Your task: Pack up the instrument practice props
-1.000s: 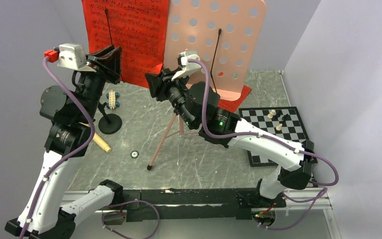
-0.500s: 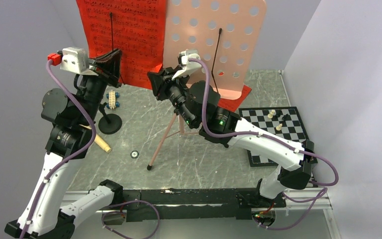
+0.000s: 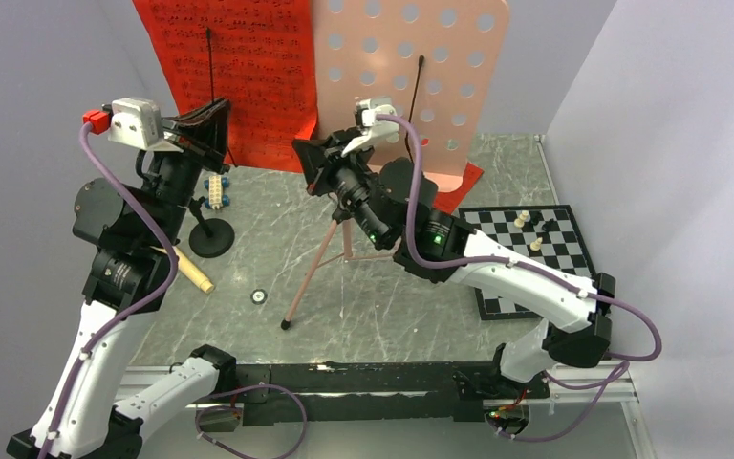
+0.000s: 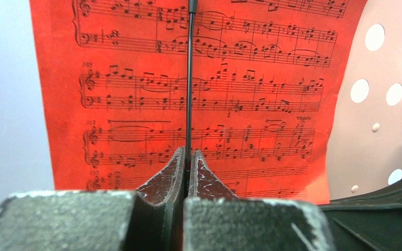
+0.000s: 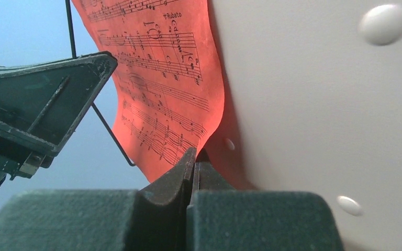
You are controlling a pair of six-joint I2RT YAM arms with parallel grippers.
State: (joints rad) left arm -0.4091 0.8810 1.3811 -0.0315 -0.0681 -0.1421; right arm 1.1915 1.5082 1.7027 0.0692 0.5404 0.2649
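Note:
The pink perforated music stand [image 3: 411, 86] stands at the back on its tripod legs [image 3: 320, 263]. Red sheet-music pages [image 3: 239, 67] lie against its left half. My left gripper [image 3: 212, 122] [image 4: 188, 152] is shut on the thin black page-holder wire [image 4: 189, 78] in front of the red page [image 4: 251, 99]. My right gripper [image 3: 313, 164] [image 5: 194, 154] is shut on the lower corner of the red page [image 5: 162, 99], right beside the pink desk [image 5: 314, 104]. The black round-base mic stand [image 3: 211, 237] stands under my left arm. The beige stick [image 3: 191, 275] lies beside it, partly hidden.
A toy block car [image 3: 216, 189] sits behind the mic stand. A chessboard [image 3: 559, 251] with pieces lies at the right. A small round ring [image 3: 260, 296] rests on the grey marbled table [image 3: 392, 296]. Grey walls close in the left, right and back.
Both grippers have closed, the left on the wire and the right on the page corner. The right arm has lifted and moved slightly right; the red pages shifted a little left.

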